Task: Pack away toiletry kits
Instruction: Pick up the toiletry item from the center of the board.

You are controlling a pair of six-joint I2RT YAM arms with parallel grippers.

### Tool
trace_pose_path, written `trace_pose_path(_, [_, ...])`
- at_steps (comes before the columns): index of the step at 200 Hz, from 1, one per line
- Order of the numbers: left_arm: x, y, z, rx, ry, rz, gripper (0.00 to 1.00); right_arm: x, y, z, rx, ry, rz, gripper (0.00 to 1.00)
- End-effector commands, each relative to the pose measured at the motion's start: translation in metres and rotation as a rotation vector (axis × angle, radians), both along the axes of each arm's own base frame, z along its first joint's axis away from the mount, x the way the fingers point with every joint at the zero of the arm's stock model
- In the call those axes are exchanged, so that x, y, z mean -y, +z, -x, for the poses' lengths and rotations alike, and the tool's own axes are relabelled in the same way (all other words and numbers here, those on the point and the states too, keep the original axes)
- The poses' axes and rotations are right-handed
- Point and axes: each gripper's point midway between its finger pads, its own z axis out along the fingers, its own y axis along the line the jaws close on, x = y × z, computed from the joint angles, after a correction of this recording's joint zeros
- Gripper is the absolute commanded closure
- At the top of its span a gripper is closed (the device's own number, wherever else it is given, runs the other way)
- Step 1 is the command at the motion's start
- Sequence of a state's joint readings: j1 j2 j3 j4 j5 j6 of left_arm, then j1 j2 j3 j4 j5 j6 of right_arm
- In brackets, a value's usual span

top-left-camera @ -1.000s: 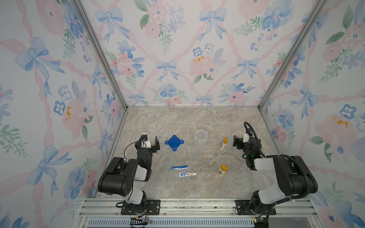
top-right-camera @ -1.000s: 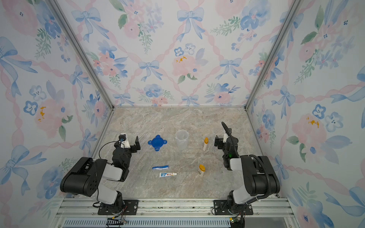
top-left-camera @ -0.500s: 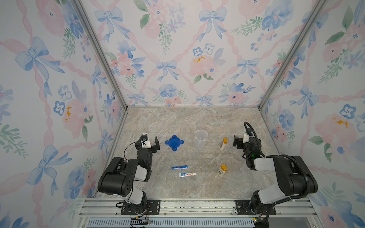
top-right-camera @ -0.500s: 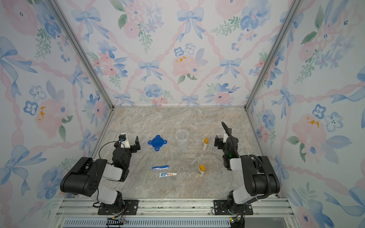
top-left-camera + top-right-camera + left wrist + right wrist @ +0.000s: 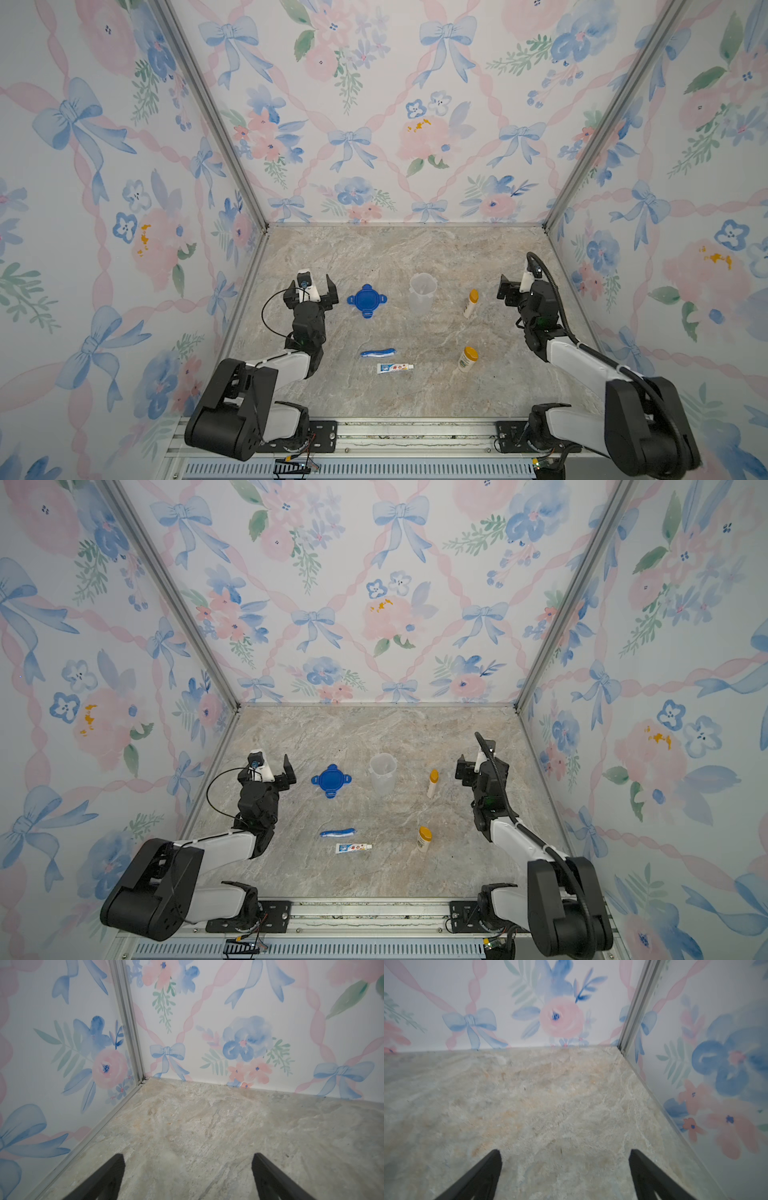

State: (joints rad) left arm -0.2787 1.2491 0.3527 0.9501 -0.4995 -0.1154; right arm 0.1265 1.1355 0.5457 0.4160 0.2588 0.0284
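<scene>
The left gripper (image 5: 188,1158) stands wide, its two dark fingers well apart over bare tabletop (image 5: 374,257) with nothing between them, and it faces a back corner of the flowered walls (image 5: 228,1012). The right gripper (image 5: 564,1152) is spread just as wide and is also empty, aimed at the opposite back corner. Both arms sit low at the outer edges of the tabletop, and every item lies between them, touched by neither. In both top views the blue-white toothbrush (image 5: 377,353) lies flat across the front middle, a slim curved shape with blue along its length and a white streak. The toothpaste tube (image 5: 395,367) lies just in front of it and nearly parallel, close to it but apart; it is white with blue and red print, and its small white cap points toward the right arm. Toward the right arm from these is the short bottle (image 5: 467,359), a stubby white body under a broad yellow cap. Farther back on that same side is the slim tube (image 5: 471,303), a narrow white body with a small yellow cap at its far end; whether it stands or lies cannot be told from above. The clear cup (image 5: 422,294) stands upright near the slim tube on the side toward the left arm. The round blue lid (image 5: 367,300), with four tabs, lies flat between the cup and the left gripper.
</scene>
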Motion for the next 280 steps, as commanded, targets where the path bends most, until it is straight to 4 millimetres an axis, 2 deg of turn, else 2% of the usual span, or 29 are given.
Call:
trace_pose_path(1, [0.014, 0.008, 0.002, -0.136, 0.029, 0.092, 0.02, -0.015, 0.018, 0.026, -0.16, 0.01, 0.011, 0.03])
trace_pose_path(12, [0.041, 0.013, 0.001, -0.187, -0.101, 0.141, 0.02, -0.036, 0.023, 0.034, -0.256, 0.091, 0.045, 0.03])
trace_pose_path(23, [0.064, 0.011, 0.001, -0.227, -0.232, 0.207, 0.02, -0.055, 0.02, 0.042, -0.361, 0.177, 0.024, 0.03])
trace_pose_path(39, [0.1, -0.003, 0.005, -0.323, -0.419, 0.267, 0.02, -0.076, 0.007, 0.051, -0.529, 0.281, -0.034, 0.03])
trace_pose_path(53, [0.125, -0.018, 0.009, -0.417, -0.531, 0.298, 0.02, -0.087, -0.005, 0.055, -0.627, 0.305, -0.049, 0.03])
trace_pose_path(67, [0.139, -0.032, 0.014, -0.487, -0.56, 0.273, 0.02, -0.095, -0.017, 0.052, -0.651, 0.299, -0.036, 0.03])
trace_pose_path(71, [0.143, -0.02, 0.01, -0.47, -0.563, 0.263, 0.02, -0.098, -0.021, 0.051, -0.664, 0.301, -0.036, 0.03])
trace_pose_path(100, [0.163, -0.019, 0.011, -0.494, -0.583, 0.227, 0.02, -0.112, -0.04, 0.042, -0.736, 0.289, 0.036, 0.02])
trace_pose_path(120, [0.166, -0.02, 0.015, -0.493, -0.589, 0.22, 0.02, -0.112, -0.049, 0.04, -0.751, 0.274, 0.048, 0.02])
trace_pose_path(150, [0.165, -0.017, 0.023, -0.479, -0.617, 0.194, 0.02, -0.11, -0.076, 0.032, -0.811, 0.247, 0.088, 0.0])
trace_pose_path(172, [0.158, -0.007, 0.027, -0.443, -0.604, 0.181, 0.02, -0.108, -0.086, 0.019, -0.813, 0.23, 0.102, 0.08])
trace_pose_path(197, [0.152, -0.004, 0.027, -0.421, -0.579, 0.168, 0.02, -0.118, -0.097, 0.01, -0.841, 0.258, 0.094, 0.13])
trace_pose_path(216, [0.149, -0.008, 0.026, -0.427, -0.561, 0.157, 0.02, -0.122, -0.1, 0.008, -0.842, 0.265, 0.091, 0.25])
trace_pose_path(232, [0.147, -0.012, 0.024, -0.434, -0.547, 0.15, 0.02, -0.123, -0.103, 0.009, -0.852, 0.263, 0.094, 0.32])
trace_pose_path(263, [0.144, -0.009, 0.023, -0.421, -0.536, 0.148, 0.02, -0.115, -0.106, 0.01, -0.853, 0.237, 0.119, 0.53])
trace_pose_path(280, [0.143, -0.005, 0.022, -0.404, -0.531, 0.152, 0.02, -0.114, -0.105, 0.009, -0.844, 0.233, 0.119, 0.56])
